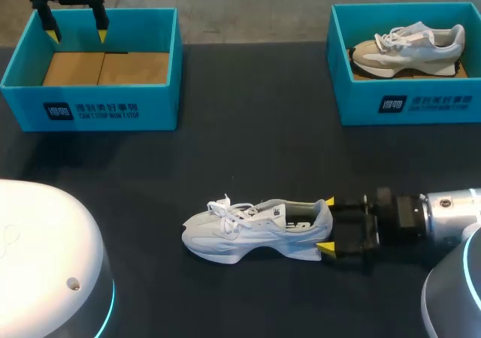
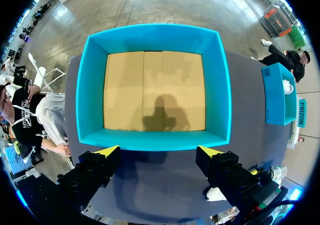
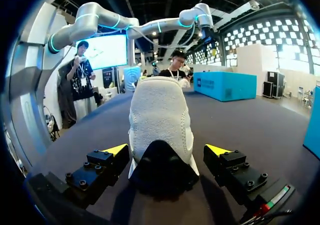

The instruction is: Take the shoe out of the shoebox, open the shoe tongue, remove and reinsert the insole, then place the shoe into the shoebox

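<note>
Right jaws apart around shoe heel (image 3: 161,167)

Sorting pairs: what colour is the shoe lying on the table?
The shoe is pale grey-white, seen best in the head view.

Item 1: the left gripper (image 1: 77,32) hangs at the far left of the head view, pointing straight down. Its 2 yellow-tipped fingers (image 2: 106,152) are spread wide.

Item 2: the right arm (image 1: 445,214) comes in from the right, low and nearly horizontal, wrist level. The right gripper (image 1: 327,224) faces the robot's left, its 2 fingers parted wide, one above the other in the head view.
</note>
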Tool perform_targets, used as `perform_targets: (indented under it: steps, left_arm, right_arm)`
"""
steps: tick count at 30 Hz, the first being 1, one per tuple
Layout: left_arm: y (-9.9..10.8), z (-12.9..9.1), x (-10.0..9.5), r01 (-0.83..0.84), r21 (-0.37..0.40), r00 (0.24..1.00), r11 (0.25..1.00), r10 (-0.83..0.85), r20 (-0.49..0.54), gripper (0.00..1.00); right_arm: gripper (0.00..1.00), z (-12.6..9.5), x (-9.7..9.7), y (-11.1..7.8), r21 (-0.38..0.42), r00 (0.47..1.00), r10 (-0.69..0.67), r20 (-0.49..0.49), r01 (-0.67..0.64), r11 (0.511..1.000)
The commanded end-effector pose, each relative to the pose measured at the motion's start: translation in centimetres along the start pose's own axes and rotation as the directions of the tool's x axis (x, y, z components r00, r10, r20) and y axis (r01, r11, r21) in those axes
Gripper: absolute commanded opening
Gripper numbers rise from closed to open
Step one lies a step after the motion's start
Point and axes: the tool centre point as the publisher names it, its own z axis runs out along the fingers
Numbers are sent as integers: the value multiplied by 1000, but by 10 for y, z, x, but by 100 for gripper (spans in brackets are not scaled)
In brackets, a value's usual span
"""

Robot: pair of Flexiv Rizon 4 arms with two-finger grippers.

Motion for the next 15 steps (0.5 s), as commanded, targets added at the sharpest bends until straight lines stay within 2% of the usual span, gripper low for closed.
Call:
perform_targets:
  steps: [1,15]
  left_arm:
    - [0,0,0,0,0,1000,1000,0,0,100]
    - [0,0,0,0,0,1000,1000,0,0,100]
  right_arm:
    - [100,9,-2,0,9,1000,6,-1,-6,1000]
    - [100,35,2,5,16,1000,2,-20,-1,1000]
